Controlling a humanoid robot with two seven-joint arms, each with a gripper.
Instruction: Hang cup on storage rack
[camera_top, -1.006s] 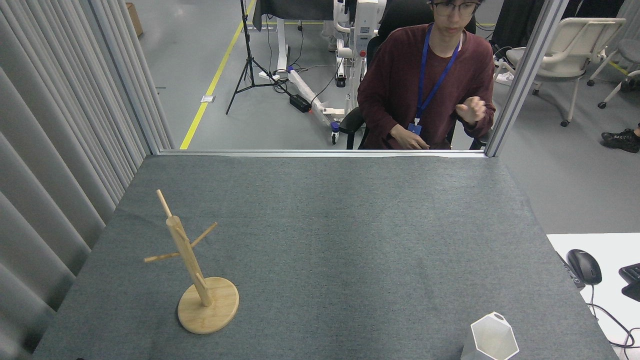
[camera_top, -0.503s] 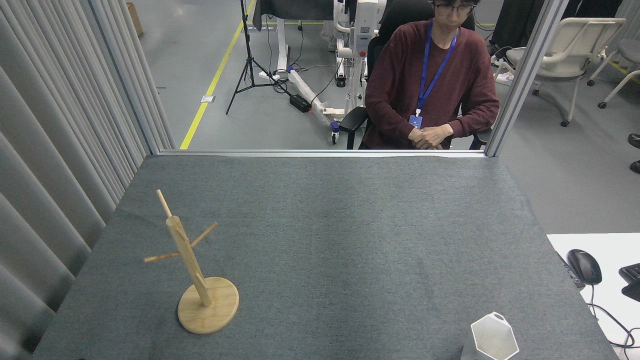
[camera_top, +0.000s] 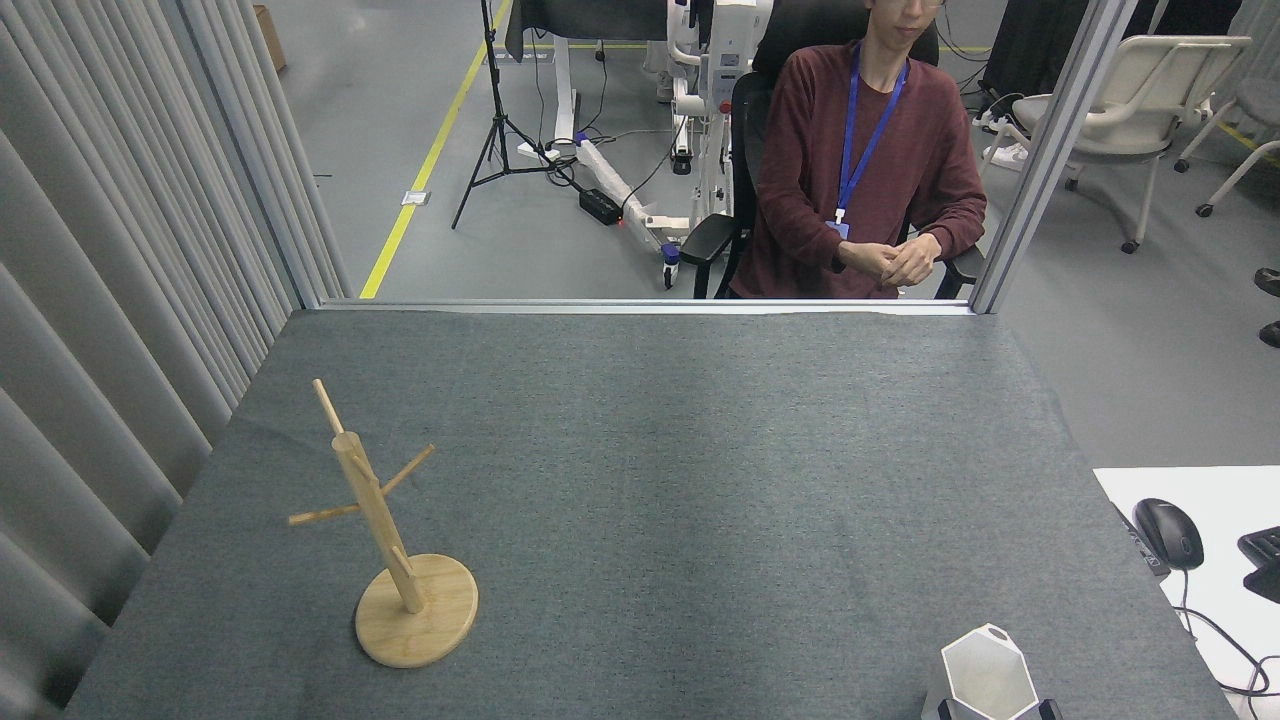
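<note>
White faceted cup (camera_top: 985, 678): upright at the counter's (camera_top: 660, 480) near right edge, rim up. Dark claw tips (camera_top: 996, 709) flank its base at the bottom edge, presumably the right arm's; open or closed, cannot tell. Wooden storage rack (camera_top: 385, 535): upright, 3 pegs visible, well left of that claw. Left claw unseen.

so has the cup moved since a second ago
No. The cup sits at the same spot near the table's front right edge, same offset from the mouse. Something dark now shows at its base.
</note>
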